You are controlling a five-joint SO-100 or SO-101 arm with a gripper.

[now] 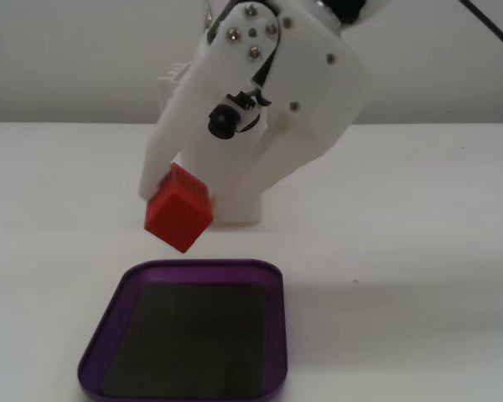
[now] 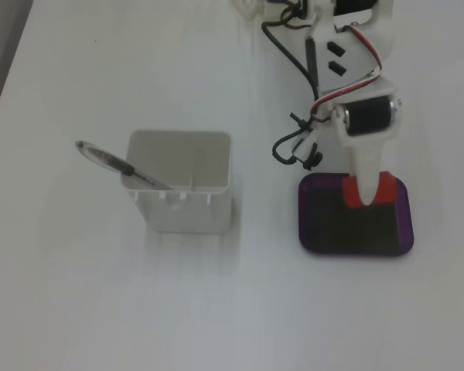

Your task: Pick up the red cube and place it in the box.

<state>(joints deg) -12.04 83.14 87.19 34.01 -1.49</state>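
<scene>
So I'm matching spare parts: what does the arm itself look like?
White printed plastic shells with silver screws and a black round fitting; the gripper tapers to a white tip. Black and red-white cables loop beside a black servo.

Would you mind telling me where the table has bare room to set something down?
The table is bare left of and below the white plastic container holding a pen. Bare strip between container and the shallow purple tray. Crowded at the tray's far edge: the fingers hold the small red cube there, with cables nearby.
</scene>
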